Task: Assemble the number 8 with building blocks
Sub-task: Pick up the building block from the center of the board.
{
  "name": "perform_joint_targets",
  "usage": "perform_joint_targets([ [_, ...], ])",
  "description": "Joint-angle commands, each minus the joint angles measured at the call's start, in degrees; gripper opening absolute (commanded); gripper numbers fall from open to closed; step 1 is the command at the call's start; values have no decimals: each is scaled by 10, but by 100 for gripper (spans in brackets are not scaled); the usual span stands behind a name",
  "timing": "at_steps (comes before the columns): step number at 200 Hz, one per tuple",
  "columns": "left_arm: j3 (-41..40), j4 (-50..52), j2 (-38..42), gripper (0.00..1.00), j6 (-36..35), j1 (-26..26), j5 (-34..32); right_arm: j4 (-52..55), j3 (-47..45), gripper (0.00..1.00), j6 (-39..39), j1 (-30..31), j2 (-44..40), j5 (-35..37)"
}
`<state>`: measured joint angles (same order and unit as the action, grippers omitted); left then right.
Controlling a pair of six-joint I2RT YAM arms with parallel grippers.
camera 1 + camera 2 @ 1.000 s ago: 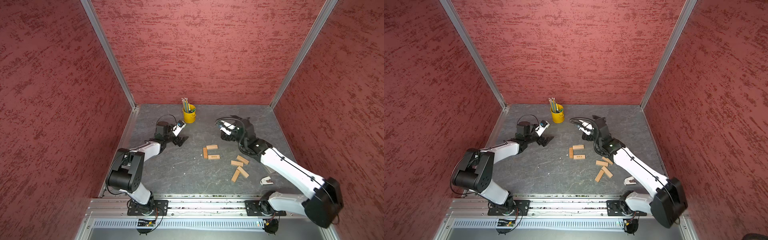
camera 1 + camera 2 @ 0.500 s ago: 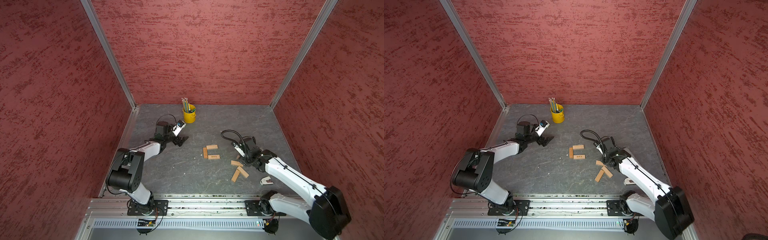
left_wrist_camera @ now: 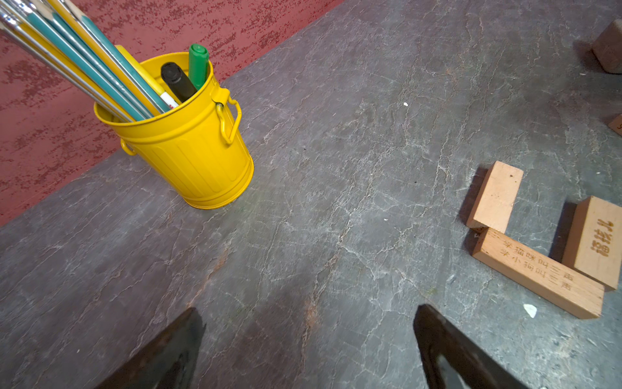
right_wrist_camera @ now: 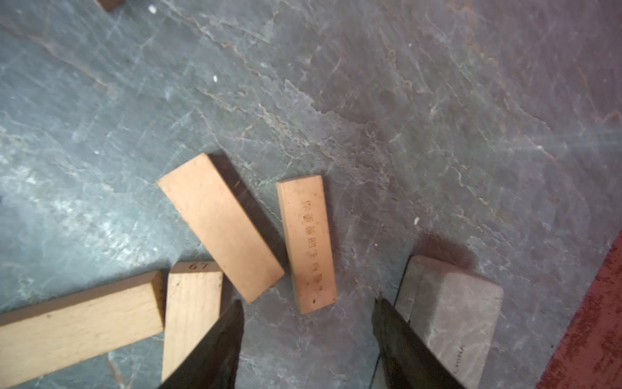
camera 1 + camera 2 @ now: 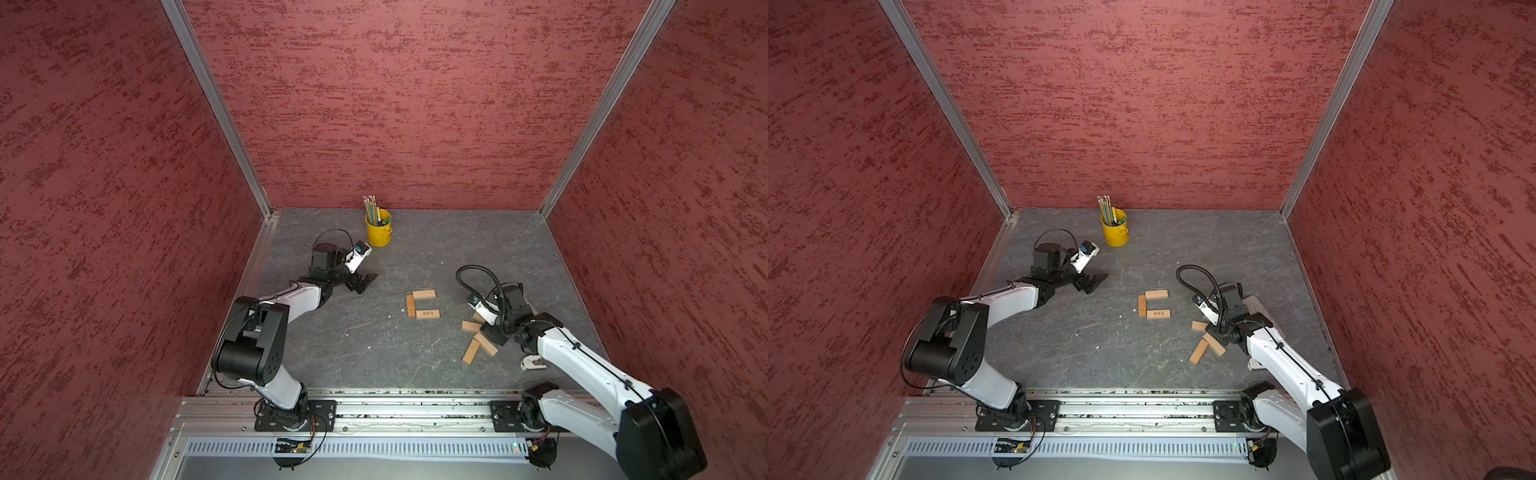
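Fetching 4th bar for the number 8 (image 5: 410, 306), so far a 3-bar C mid-table; four loose building blocks (image 5: 471, 352) lying right of it, nearer. Hovering low there w/ right gripper (image 4: 308, 304), jaws apart & empty, lined up on printed block (image 4: 308, 244); left gripper (image 3: 308, 308) parked far-left by yellow bucket (image 3: 188, 151), also spread, empty. Next, prob.: straddle that block's long sides, clamp w/o nudging plain block (image 4: 220, 225) alongside, carry left to close the C.
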<state>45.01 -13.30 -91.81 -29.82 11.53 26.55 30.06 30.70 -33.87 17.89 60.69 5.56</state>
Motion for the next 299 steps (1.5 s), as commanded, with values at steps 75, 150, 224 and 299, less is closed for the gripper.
perform_joint_targets([
  [75, 6, -1, 4, 99, 3, -1, 9, -44, 53, 60, -24, -41, 111, -62],
  [150, 2, -6, 9, 99, 6, -5, 9, -42, 63, 58, -31, -55, 147, -113],
  [224, 2, -7, 8, 99, 7, -9, 13, -65, 24, 57, -46, -55, 163, -113],
  [299, 2, -9, 5, 100, 10, -20, 31, -97, -4, 32, -24, -62, 171, -103],
])
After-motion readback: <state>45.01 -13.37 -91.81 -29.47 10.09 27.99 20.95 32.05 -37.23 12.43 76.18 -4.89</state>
